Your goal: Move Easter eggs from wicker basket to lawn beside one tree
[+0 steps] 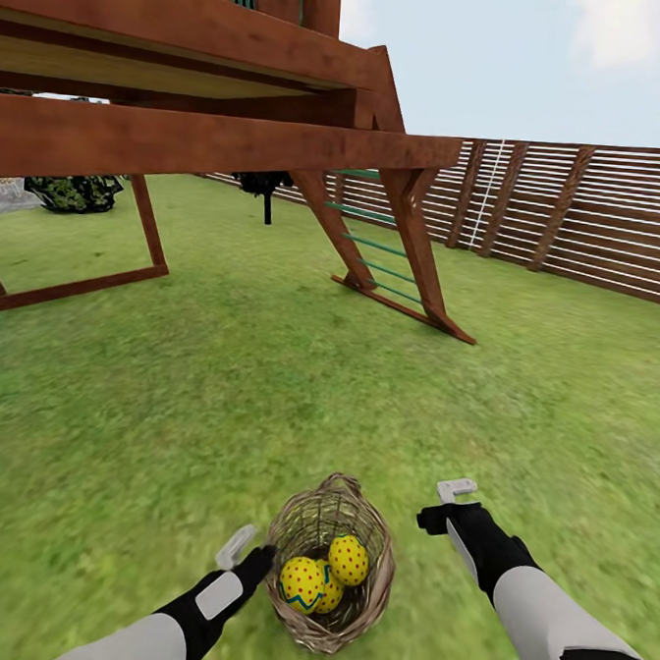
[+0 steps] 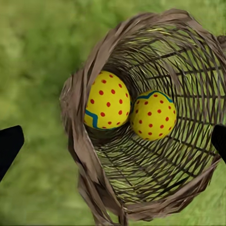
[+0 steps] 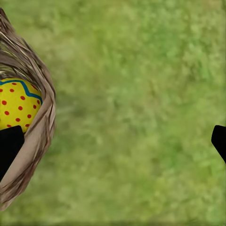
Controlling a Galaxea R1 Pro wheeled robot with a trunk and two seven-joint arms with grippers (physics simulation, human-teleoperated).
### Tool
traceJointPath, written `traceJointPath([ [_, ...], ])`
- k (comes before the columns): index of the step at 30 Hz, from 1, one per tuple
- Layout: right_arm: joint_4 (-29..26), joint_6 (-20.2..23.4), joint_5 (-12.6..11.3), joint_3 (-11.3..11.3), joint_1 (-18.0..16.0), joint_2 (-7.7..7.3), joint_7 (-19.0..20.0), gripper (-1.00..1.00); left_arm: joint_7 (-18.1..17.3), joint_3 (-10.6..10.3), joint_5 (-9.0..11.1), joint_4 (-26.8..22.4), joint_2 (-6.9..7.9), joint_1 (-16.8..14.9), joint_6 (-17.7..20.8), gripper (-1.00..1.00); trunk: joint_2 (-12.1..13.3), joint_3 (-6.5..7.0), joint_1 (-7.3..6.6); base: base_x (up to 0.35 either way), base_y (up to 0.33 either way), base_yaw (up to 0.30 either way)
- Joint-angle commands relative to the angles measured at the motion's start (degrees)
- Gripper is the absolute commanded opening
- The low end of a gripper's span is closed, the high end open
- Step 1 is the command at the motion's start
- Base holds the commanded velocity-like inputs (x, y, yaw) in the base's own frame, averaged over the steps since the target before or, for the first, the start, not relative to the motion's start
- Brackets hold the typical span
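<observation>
The wicker basket [image 1: 370, 608] stands on the lawn [image 1: 166, 427] just in front of me, between my arms. Inside lie yellow Easter eggs with red dots: one [image 1: 348, 560] higher, one [image 1: 301, 584] with a blue zigzag, and a sliver of a third [image 1: 332, 593] between them. My left gripper [image 1: 245, 553] hangs open at the basket's left rim; its wrist view looks into the basket [image 2: 80, 141] at two eggs [image 2: 108, 100] [image 2: 153, 115]. My right gripper [image 1: 446, 505] is open over grass to the basket's right, apart from it. The pale-trunked tree is out of view.
A big wooden play frame [image 1: 186, 133] with a green-runged ladder [image 1: 375, 245] stands ahead. The slatted brown fence [image 1: 594, 220] runs along the right. A thin black-trunked tree [image 1: 268, 193] and a dark bush [image 1: 74, 192] stand behind the frame.
</observation>
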Motion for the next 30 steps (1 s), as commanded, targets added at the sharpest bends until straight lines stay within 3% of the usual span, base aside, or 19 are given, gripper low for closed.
traceJointPath([
  [1,-0.1,0.39,0.42,0.3,-0.01,-0.04,0.02,1.0,1.34,-0.28,0.29,-0.09,-0.01,-0.02,-0.47,1.0,-0.03,-0.05,0.0,0.0,0.0,0.0],
  [4,-0.1,0.4,0.42,0.3,-0.01,-0.02,0.02,1.0,3.31,-0.28,0.25,-0.3,0.01,0.0,-0.98,1.0,-0.03,-0.05,0.0,0.0,0.0,0.002],
  [14,-0.05,0.43,0.42,0.3,-0.01,0.08,-0.07,1.0,3.78,-0.28,0.24,-0.53,0.17,-0.01,-1.12,1.0,-0.03,-0.05,0.0,0.0,-0.009,0.223],
  [22,0.07,0.43,0.42,0.3,-0.01,0.14,-0.07,1.0,3.78,-0.28,0.28,-0.54,0.16,0.0,-1.15,1.0,-0.03,-0.05,0.0,0.0,-0.255,0.283],
  [30,0.38,0.11,0.42,0.33,0.14,-0.02,0.15,1.0,3.78,-0.28,0.25,-0.55,0.15,0.01,-1.06,1.0,-0.03,-0.05,0.0,0.0,-0.299,0.049],
])
